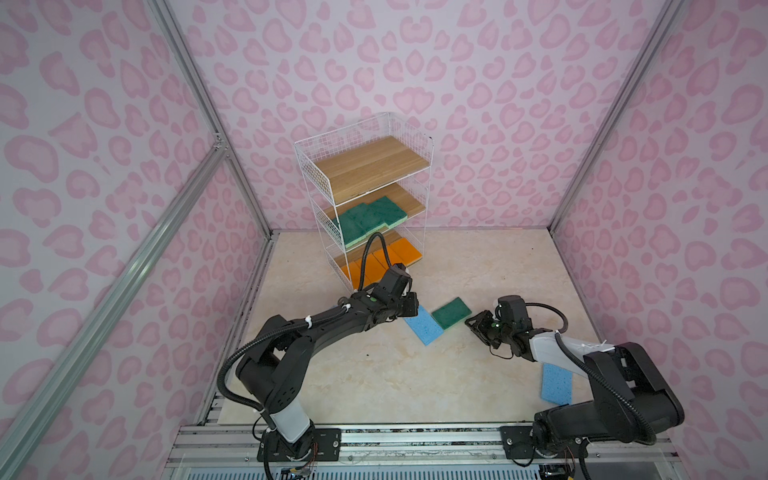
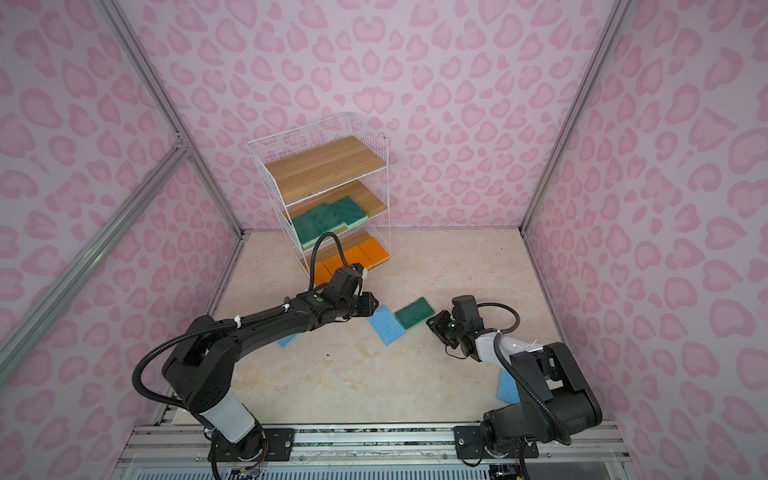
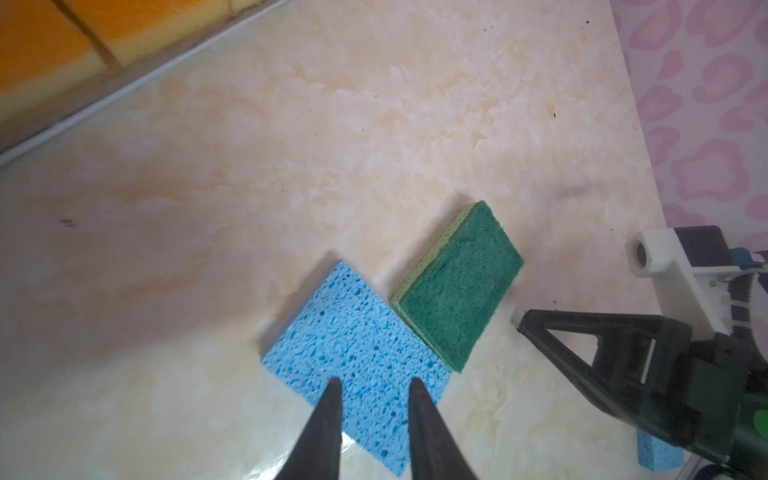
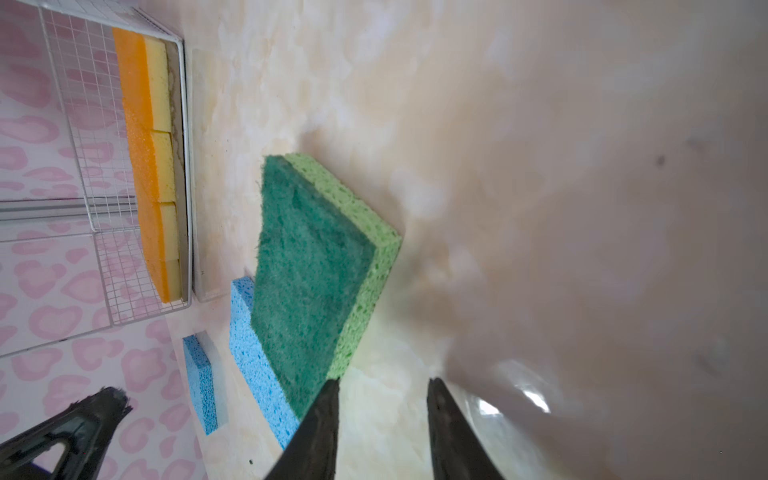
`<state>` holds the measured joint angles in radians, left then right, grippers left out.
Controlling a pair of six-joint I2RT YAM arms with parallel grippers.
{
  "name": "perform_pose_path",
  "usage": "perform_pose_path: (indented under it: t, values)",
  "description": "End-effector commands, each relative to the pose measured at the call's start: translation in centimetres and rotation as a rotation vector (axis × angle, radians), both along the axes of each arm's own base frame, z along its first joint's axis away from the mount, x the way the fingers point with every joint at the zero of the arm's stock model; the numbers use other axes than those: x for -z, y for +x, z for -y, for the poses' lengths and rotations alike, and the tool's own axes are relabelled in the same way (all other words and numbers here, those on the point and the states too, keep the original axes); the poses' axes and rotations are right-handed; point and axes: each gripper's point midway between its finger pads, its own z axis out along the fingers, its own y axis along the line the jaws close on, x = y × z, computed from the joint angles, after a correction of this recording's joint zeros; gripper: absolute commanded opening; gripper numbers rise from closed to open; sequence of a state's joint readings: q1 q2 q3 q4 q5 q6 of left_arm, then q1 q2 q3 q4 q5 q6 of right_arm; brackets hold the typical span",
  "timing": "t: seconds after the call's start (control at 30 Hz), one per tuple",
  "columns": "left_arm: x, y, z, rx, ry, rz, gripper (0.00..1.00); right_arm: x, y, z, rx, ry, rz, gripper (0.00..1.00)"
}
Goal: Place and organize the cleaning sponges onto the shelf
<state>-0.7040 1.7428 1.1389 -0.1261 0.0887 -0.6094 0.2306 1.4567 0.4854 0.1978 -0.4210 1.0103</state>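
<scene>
Pink-blotched walls (image 1: 415, 62), green sponge (image 1: 451, 312), blue sponge (image 1: 423, 330)

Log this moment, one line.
left hand open over porous light blue rectangular sponge | right hand open beside dark green rectangular sponge | both on marbled table

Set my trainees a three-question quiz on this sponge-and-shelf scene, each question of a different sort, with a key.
1. True or false: sponges lie on the top board of the shelf.
2. Which sponges lie on the middle board? A orange, B green, C blue.
3. Fill in: the left gripper is over a ____ sponge on the table.
Key: 1 false, that board is bare. 2 B, the green sponges. 3 blue, the blue sponge.
</scene>
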Motion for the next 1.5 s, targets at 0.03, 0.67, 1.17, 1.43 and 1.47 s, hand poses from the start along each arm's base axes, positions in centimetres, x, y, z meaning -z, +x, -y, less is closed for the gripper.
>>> perform_pose_path:
  t: [0.03,0.67,1.17,1.43,1.47]
  values:
    - [1.0,1.0,2.6,0.047,-0.008,-0.027,0.31,0.3,1.1,0.2,0.000,0.033,0.027,0.37]
    - [4.8,0.5,5.0,0.076,0.011,-0.095,0.56,1.1,10.9,-2.9,-0.030,0.080,0.096,0.38]
    - [3.3,0.3,5.9,0.109,-0.028,-0.093,0.73,-3.8,10.8,-1.0,-0.071,0.031,0.194,0.70]
    - [4.2,0.0,6.9,0.075,-0.030,-0.111,0.69,-4.6,7.4,0.4,-0.102,-0.005,0.207,0.79]
    - [4.6,-0.1,7.1,0.070,-0.028,-0.114,0.69,-4.5,7.0,0.5,-0.110,-0.012,0.203,0.81]
